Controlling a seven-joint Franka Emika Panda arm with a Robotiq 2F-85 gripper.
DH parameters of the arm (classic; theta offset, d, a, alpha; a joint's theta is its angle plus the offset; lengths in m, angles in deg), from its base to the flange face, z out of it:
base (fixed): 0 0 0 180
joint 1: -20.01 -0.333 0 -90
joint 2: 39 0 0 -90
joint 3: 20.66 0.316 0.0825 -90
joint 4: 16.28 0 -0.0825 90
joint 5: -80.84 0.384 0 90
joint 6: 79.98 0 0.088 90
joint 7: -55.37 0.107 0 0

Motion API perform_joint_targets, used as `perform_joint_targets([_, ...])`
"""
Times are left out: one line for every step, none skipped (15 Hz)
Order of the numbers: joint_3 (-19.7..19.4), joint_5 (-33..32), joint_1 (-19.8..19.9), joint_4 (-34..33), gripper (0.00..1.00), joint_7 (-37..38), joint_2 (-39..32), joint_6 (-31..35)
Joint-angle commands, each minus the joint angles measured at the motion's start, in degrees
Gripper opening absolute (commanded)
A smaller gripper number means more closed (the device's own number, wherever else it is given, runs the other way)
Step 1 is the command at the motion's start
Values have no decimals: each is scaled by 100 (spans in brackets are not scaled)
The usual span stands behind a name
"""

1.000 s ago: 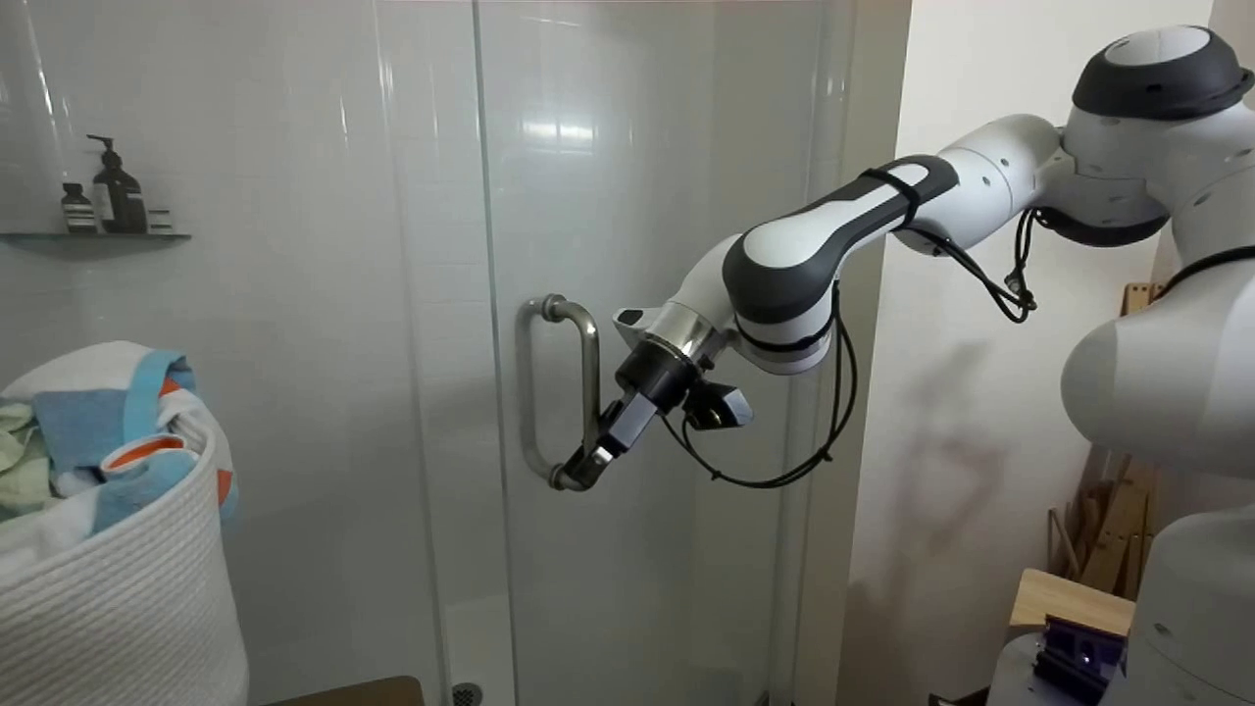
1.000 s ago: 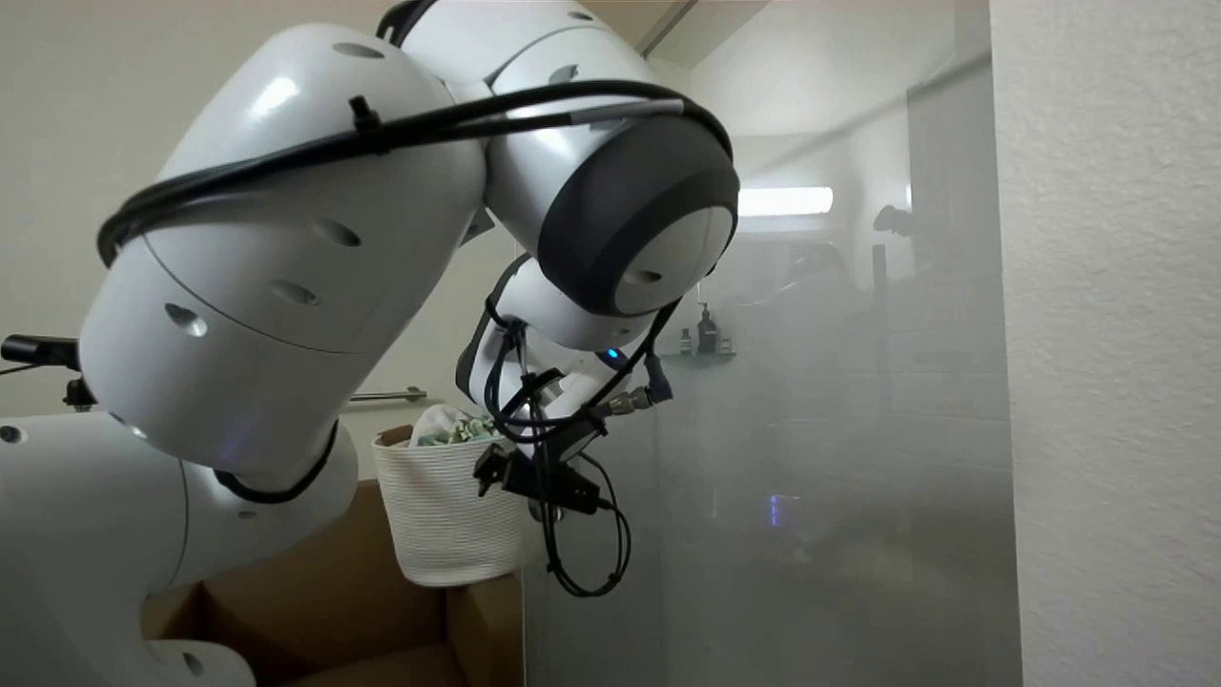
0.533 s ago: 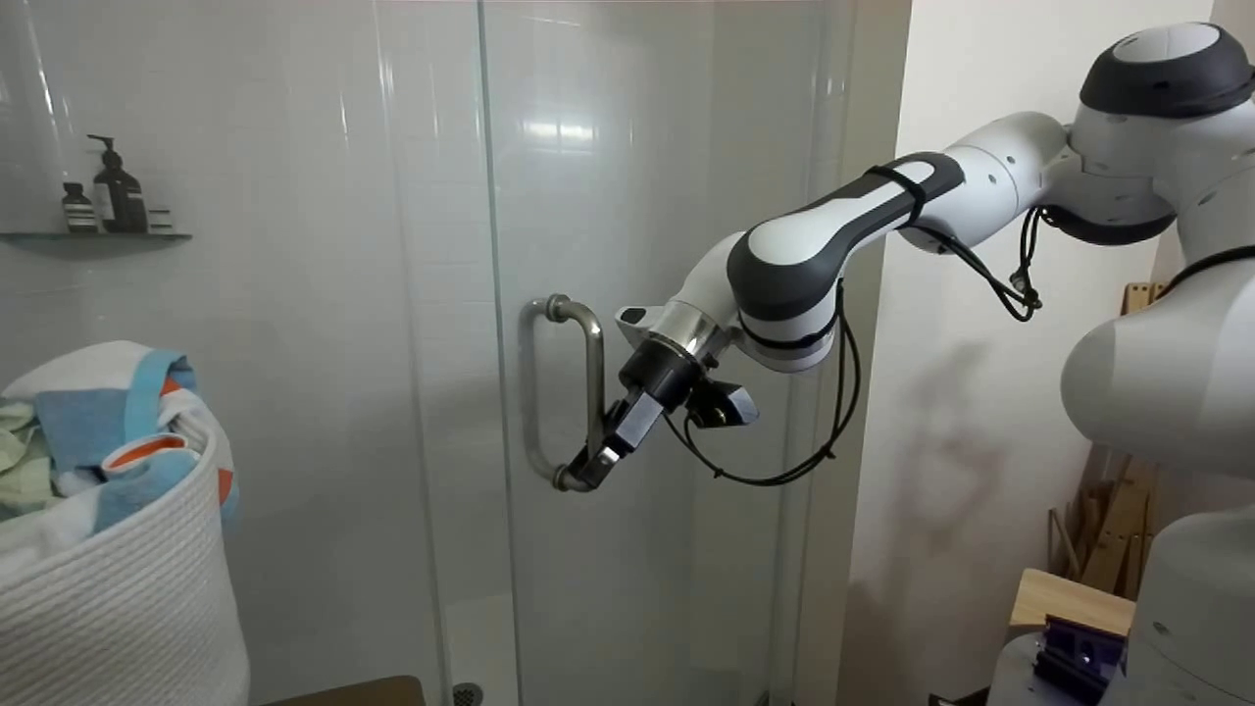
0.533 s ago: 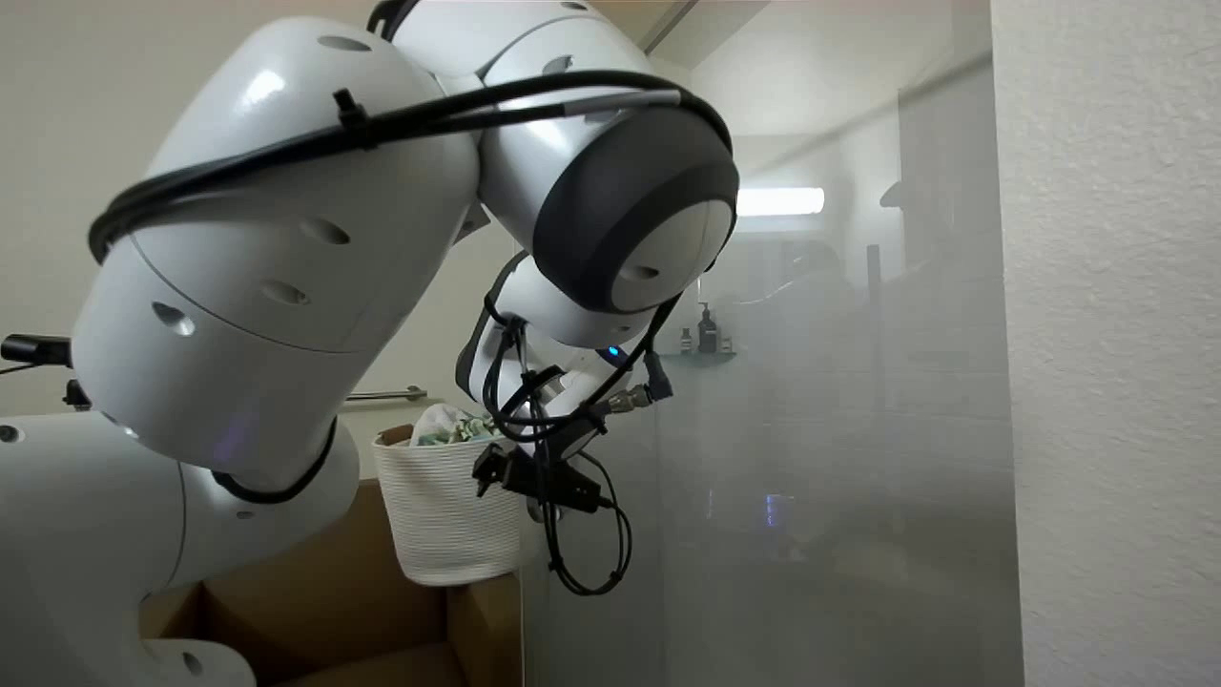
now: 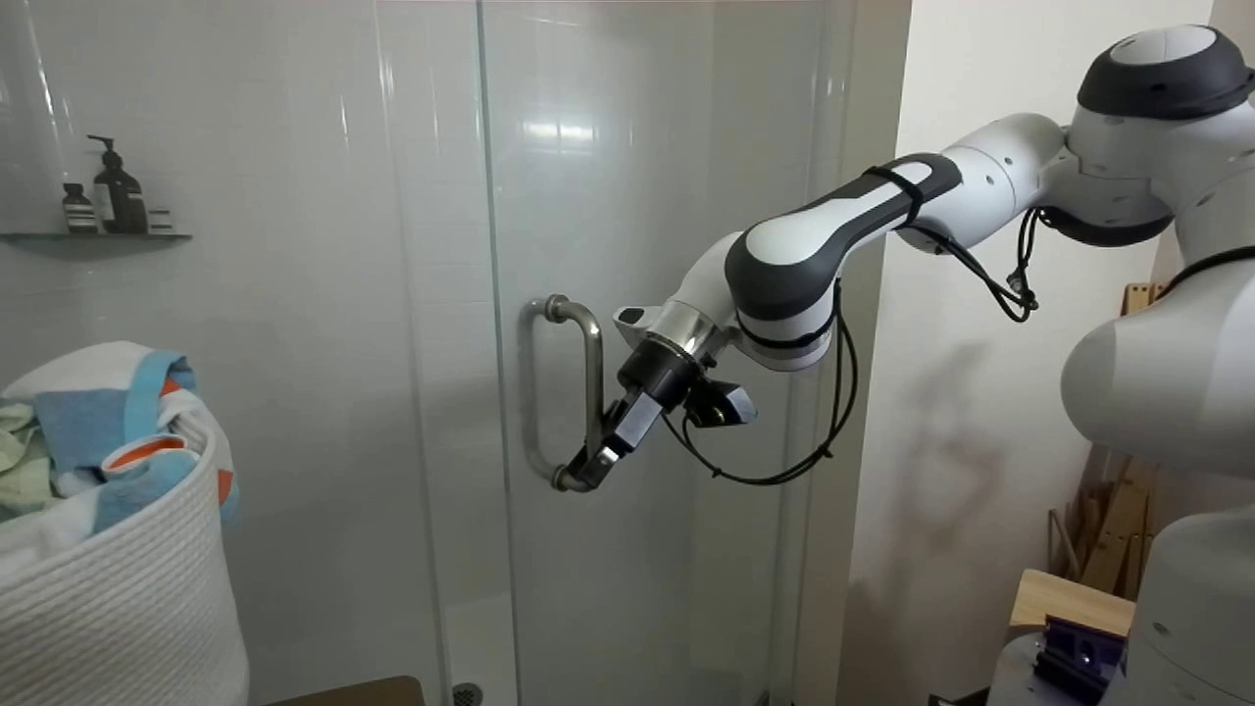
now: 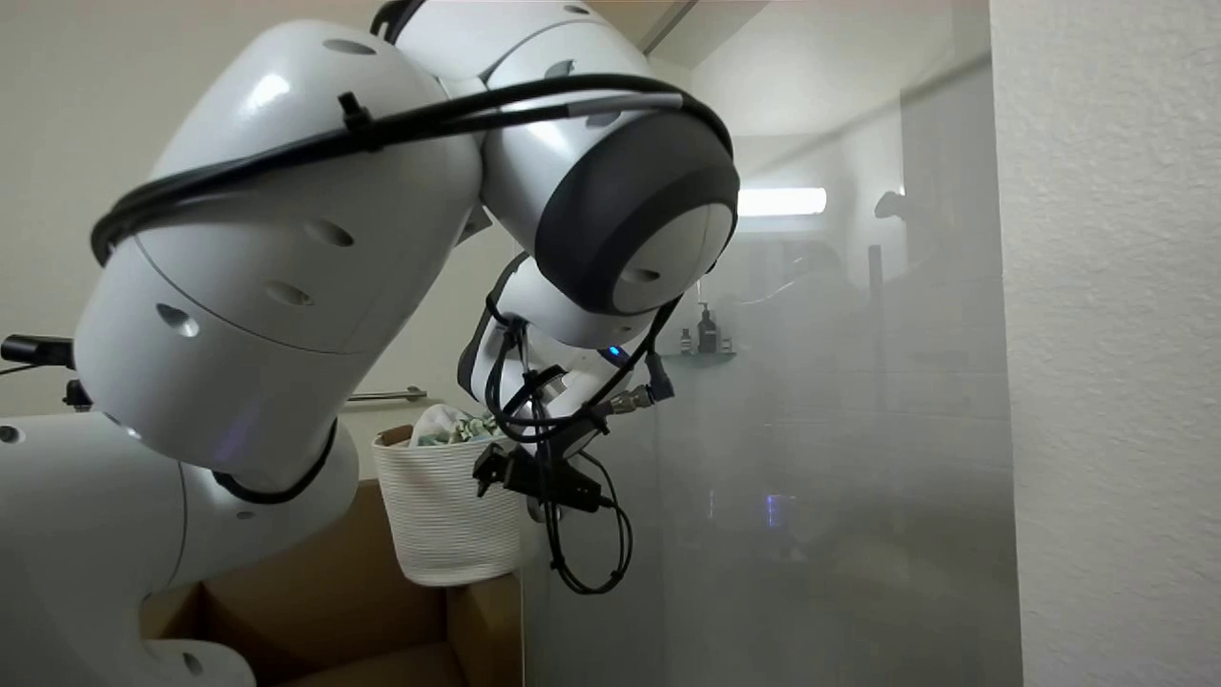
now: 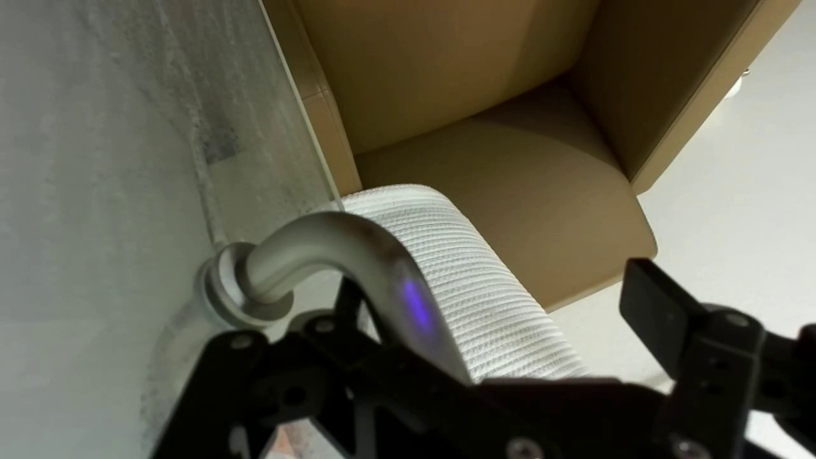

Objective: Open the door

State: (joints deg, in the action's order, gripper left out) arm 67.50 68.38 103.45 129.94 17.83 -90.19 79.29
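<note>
The door [image 5: 637, 226] is the tall clear panel on which the handle [image 5: 594, 373] is mounted. It seems to be closed or nearly closed, but a narrow gap cannot be excluded. At the lower end of the handle the gripper [image 7: 496, 292] is placed. Its jaws are set wide apart: one finger [image 7: 347, 303] is inserted between the handle and the door, while the opposite one is located on the outer side, well apart from the handle. Nothing is therefore clamped; whether the handle is touched by the inner finger cannot be told.

If a pull is made in this state, the handle may be lost, because it is hooked by a single finger only. If the pull is led straight while the door is turned in an arc, the finger may be jammed in the lower bend of the handle. The basket [image 5: 127, 598] and the chair [image 7: 523, 210], both seen past the handle in the wrist view, may be struck by the opening door if the room is too small; this room cannot be judged.

By the wrist view alone the spread of the jaws is shown, but the upper end of the handle is left out. In an exterior view both ends of the handle are seen, with bottles [image 5: 119, 201] well apart from it. In an exterior view the handle is almost wholly covered by the camera [image 6: 568, 487] and the arm [image 6: 277, 219].
</note>
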Motion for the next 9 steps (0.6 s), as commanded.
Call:
perform_joint_targets([97, 111, -23, 193, 100, 420, 104, -501])
perform_joint_targets([106, 127, -14, 217, 100, 442, 104, -518])
perform_joint_targets([109, 131, 3, 248, 100, 452, 108, -512])
perform_joint_targets([111, 126, 22, 270, 100, 454, 118, -503])
perform_joint_targets([112, 121, 32, 266, 100, 473, 162, -501])
perform_joint_targets([113, 98, 39, 253, 100, 495, 247, -450])
perform_joint_targets([132, 85, 52, 237, 100, 514, 302, -420])
perform_joint_targets([182, 75, 82, 225, 100, 554, 378, -377])
perform_joint_targets([251, 68, 131, 220, 100, 591, 439, -337])
